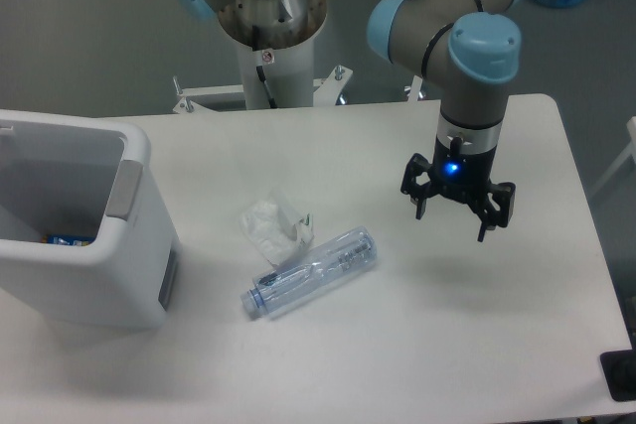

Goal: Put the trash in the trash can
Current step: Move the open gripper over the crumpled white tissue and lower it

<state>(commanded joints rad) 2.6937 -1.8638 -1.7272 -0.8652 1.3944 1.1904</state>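
A crumpled clear-whitish wrapper [275, 226] lies on the white table near its middle. Just below it, touching or nearly touching, a crushed clear plastic bottle [311, 272] lies at a slant with its bluish cap toward the lower left. The large white trash can [129, 245] stands at the left edge, open at the top, with something small and blue at its bottom. My gripper [453, 217] hangs open above the table to the right of the bottle, fingers pointing down, holding nothing and well apart from both items.
The robot base column [270, 42] rises behind the table's back edge. A black object [621, 376] sits at the table's front right corner. The table's right edge runs close to my gripper's side.
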